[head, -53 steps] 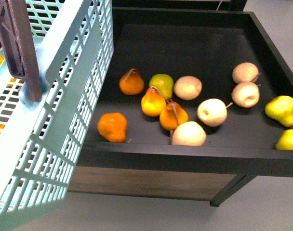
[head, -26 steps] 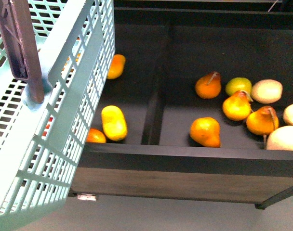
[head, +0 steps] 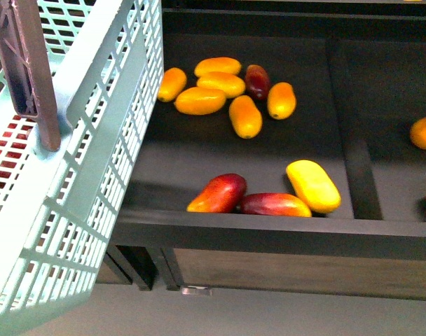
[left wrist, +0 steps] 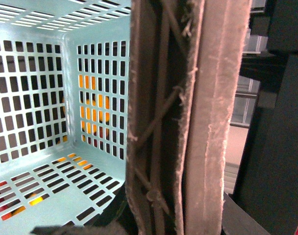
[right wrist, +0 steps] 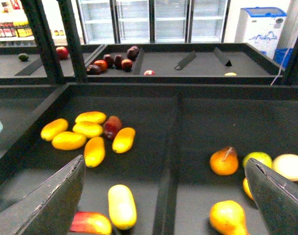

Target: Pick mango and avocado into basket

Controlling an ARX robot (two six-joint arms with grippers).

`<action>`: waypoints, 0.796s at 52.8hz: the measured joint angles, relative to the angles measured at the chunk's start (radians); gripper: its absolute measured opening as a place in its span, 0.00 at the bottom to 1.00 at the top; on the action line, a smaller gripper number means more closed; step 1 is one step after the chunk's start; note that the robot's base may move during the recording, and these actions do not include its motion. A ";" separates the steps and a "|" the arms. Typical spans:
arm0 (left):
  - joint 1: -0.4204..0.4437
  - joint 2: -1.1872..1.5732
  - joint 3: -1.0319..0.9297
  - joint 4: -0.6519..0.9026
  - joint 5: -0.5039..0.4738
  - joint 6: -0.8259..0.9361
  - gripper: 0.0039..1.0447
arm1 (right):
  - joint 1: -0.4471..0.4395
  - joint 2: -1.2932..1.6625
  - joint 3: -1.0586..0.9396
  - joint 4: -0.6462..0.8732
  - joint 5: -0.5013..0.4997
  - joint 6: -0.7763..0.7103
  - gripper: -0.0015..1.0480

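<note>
Teal basket, near left — right gripper spread wide back from the bins; my left gripper's state unclear.

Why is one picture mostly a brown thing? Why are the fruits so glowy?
Left wrist view: the brown handle sits so near the lens it hides much of the basket. Front view: the yellow mango is overbright, washed out. Right wrist view: the fingers of the right pincer are dark soft shapes at the edges; far fridges glare white.
</note>
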 joint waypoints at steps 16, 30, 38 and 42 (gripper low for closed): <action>0.000 0.000 0.000 0.000 0.002 -0.001 0.15 | 0.000 0.001 0.000 0.000 0.004 0.000 0.92; 0.000 -0.001 0.000 0.000 0.001 0.000 0.15 | 0.000 0.001 0.000 0.000 0.000 0.000 0.92; 0.000 0.000 0.000 0.000 0.001 0.002 0.15 | -0.001 0.000 0.000 0.000 -0.007 0.000 0.92; 0.008 0.001 0.000 0.000 -0.009 0.001 0.15 | -0.002 0.000 0.000 0.000 -0.007 0.000 0.92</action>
